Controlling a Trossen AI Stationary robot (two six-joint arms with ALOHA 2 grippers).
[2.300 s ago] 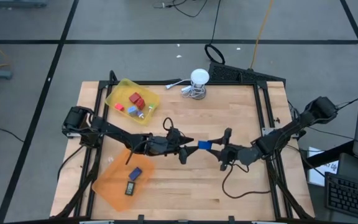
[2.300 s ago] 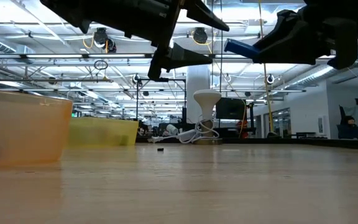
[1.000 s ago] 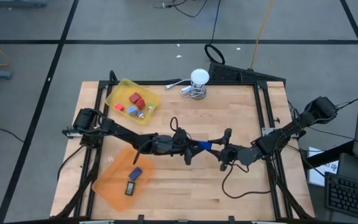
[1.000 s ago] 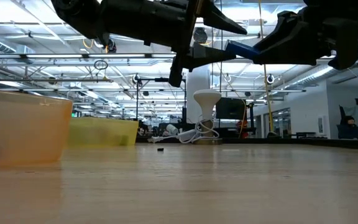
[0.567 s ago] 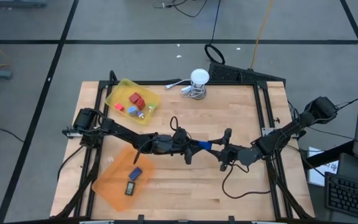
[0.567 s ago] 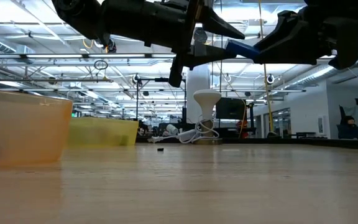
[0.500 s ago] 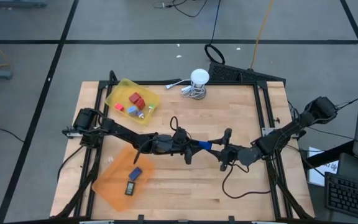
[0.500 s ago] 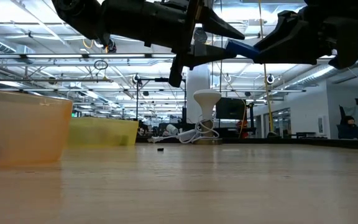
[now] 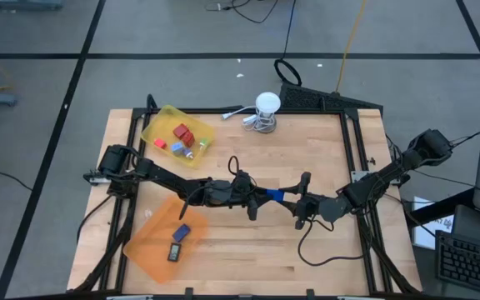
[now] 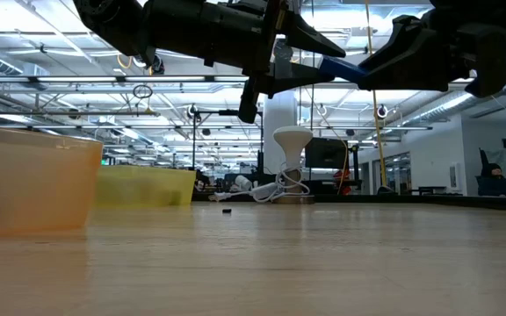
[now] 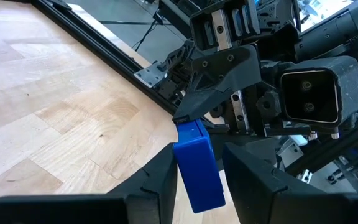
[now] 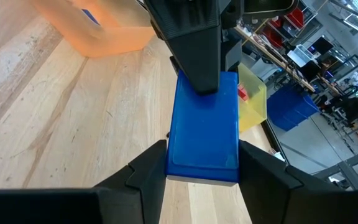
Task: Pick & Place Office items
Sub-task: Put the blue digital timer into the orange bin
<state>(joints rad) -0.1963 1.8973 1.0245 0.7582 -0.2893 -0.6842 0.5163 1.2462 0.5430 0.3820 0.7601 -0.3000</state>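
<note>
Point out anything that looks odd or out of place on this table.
A small dark piece lies alone on the bare wood, outside both trays. The blue block hangs in mid-air above the table's middle, with the left end effector and right end effector both closed on it. Nothing looks spilled or damaged.

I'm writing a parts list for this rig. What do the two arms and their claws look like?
Both arms are black and slim, with jointed links. The left claw and right claw each have two dark, flat, tapering fingers. A boxy black camera sits on the right wrist. Thin black cables loop alongside.
</note>
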